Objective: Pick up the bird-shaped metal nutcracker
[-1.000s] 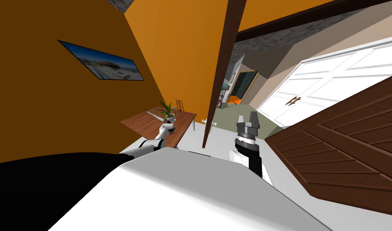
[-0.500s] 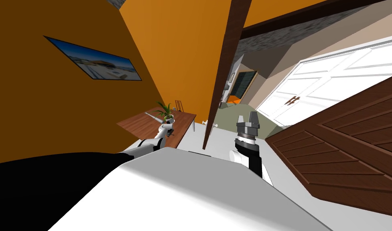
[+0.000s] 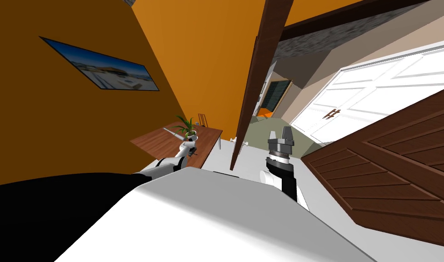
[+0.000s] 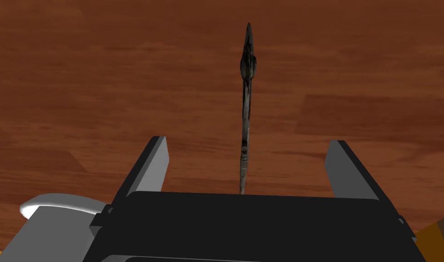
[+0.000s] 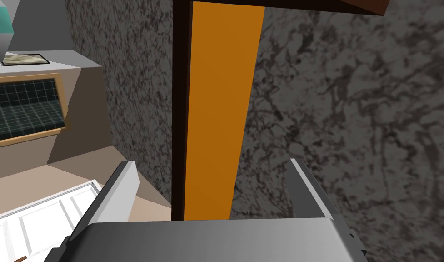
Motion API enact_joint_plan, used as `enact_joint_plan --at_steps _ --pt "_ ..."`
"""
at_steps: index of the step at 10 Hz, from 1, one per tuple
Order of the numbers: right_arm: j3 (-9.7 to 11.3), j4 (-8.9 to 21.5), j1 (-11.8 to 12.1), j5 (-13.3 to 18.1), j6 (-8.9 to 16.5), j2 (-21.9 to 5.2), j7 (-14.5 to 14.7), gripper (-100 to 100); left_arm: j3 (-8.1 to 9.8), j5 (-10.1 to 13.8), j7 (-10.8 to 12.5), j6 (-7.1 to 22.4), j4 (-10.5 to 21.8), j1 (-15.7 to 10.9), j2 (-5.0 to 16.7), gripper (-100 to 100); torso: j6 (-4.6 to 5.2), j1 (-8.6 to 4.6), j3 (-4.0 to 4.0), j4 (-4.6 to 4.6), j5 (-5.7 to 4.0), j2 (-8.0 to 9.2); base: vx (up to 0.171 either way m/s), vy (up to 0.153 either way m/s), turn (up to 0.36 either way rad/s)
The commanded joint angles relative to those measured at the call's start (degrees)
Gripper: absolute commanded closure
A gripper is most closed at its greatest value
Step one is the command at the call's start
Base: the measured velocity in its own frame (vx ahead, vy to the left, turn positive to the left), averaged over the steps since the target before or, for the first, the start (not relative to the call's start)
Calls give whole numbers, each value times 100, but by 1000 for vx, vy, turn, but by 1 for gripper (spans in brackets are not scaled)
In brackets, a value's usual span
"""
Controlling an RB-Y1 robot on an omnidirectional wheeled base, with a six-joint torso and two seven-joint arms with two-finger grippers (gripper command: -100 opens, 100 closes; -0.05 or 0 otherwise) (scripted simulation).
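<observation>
surface: brown wood table, left of frame centre
nutcracker: thin dark metal, between the fingers; likely stiff, slick; grip mid-shaft
left gripper: wide open, empty
right gripper: open, empty

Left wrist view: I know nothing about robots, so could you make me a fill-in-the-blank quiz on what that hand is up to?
1. The left gripper has its two fingers ____.
2. The thin dark nutcracker lies ____ those fingers, touching neither.
3. The wooden table under it is ____ in colour.
4. The right gripper, up beside the door, holds ____.

Missing words: open; between; brown; nothing.
</observation>
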Motion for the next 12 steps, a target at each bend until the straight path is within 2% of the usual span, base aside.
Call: enact_joint_plan --at_steps 1,2,3,7,8,9,10,11,12 --pt "0 0 0 0 0 0 0 0 -58 -2 71 -184 57 82 -55 -100 0 0 0 0 0 0 46 38 2" --pt "0 0 0 0 0 0 0 0 -33 1 37 -109 12 71 -40 -100 0 1 -3 -1 0 -5 22 16 0" --pt "0 0 0 0 0 0 0 0 -37 1 47 -129 10 80 -45 100 1 -6 0 0 -1 0 0 0 0" --pt "0 0 0 0 0 0 0 0 -35 -2 49 -112 18 88 -40 100 9 -6 5 6 3 5 0 1 3" --pt "0 0 0 0 0 0 0 0 -36 -2 49 -112 18 88 -40 0 9 -6 5 6 3 5 0 0 0" --pt "0 0 0 0 0 0 0 0 16 -6 -8 62 -82 0 0 100 9 -6 5 6 3 5 -27 -27 -12" --pt "1 0 -1 0 0 1 0 0 41 -8 -34 144 -128 -27 18 100 11 -16 10 9 0 12 -41 -41 -12" --pt "1 0 -1 0 0 1 0 0 22 -7 -14 45 -31 -32 18 100 11 -23 13 10 -1 18 -16 -18 -4" --pt "1 0 -1 0 0 1 0 0 24 -7 -21 51 -24 -45 22 0 8 -16 10 7 1 14 0 0 0"
